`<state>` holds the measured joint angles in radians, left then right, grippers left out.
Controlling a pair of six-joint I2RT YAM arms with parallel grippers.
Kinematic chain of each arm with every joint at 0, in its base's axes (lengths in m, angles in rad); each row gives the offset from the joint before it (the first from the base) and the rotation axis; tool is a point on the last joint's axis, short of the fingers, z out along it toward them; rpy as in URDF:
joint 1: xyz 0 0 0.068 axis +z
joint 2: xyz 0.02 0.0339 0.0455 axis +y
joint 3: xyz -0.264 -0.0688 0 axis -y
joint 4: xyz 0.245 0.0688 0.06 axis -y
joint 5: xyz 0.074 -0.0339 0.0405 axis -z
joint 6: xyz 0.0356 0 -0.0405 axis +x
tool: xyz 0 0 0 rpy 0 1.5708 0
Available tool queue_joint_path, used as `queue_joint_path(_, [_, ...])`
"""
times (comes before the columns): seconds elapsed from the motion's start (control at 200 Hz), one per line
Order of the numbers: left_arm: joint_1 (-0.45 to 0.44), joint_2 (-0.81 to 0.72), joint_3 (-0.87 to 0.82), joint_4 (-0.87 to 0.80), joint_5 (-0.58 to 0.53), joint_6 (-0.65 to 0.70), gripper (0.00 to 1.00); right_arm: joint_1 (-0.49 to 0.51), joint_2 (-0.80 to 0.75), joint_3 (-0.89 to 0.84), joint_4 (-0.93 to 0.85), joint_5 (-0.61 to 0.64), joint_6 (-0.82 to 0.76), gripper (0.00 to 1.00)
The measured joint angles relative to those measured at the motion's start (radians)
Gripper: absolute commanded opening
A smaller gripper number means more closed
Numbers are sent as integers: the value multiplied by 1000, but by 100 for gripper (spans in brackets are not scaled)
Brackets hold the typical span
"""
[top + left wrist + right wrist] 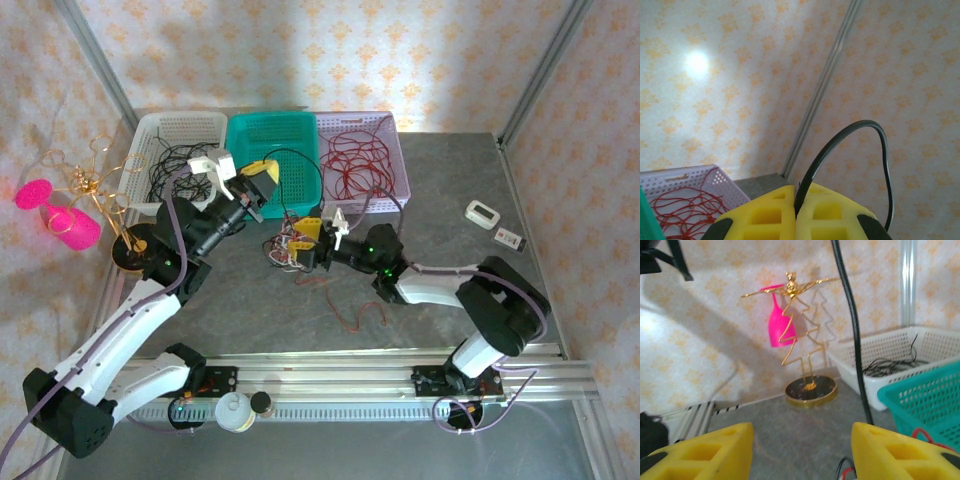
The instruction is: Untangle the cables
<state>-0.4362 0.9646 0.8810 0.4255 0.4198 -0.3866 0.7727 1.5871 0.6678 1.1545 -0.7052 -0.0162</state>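
My left gripper [258,186] is raised over the front of the teal basket, shut on a black cable [312,165]. In the left wrist view its yellow fingers [765,215] pinch that black cable [840,145], which arcs up and falls away to the right. The cable drops to a tangle of red, black and white cables [290,252] on the table. My right gripper [308,240] is raised at the tangle's right side. It is open in the right wrist view [801,434], with the taut black cable [854,340] rising past its right finger and cable bits [844,471] low between the fingers.
A white basket [178,128] holds black cables, the teal basket [290,130] stands beside it, and a lilac basket [392,150] holds red cables [352,160]. A gold wire stand [98,195] is at the left. A loose red cable [352,312] trails toward the front. Two small devices [484,212] lie right.
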Motion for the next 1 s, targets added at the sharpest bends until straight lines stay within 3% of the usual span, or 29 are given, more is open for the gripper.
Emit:
queue_joint_path(0.15, [-1, 0, 22, 3, 19, -21, 0, 18, 66, 45, 69, 112, -15, 53])
queue_joint_path(0.27, [-3, 0, 32, 2, 30, -37, 0, 41, 130, 90, 84, 172, -44, 36])
queue_joint_path(0.37, [-7, 2, 58, -6, 45, -42, 0, 62, 180, 106, 76, 220, -58, 30])
queue_joint_path(0.716, [-16, 60, 280, -93, 41, 22, 0, 71, 279, 49, 23, 389, -101, 23])
queue_joint_path(0.996, [-16, 92, 416, -140, -34, 60, 0, 71, 348, 49, -18, 466, -143, 18])
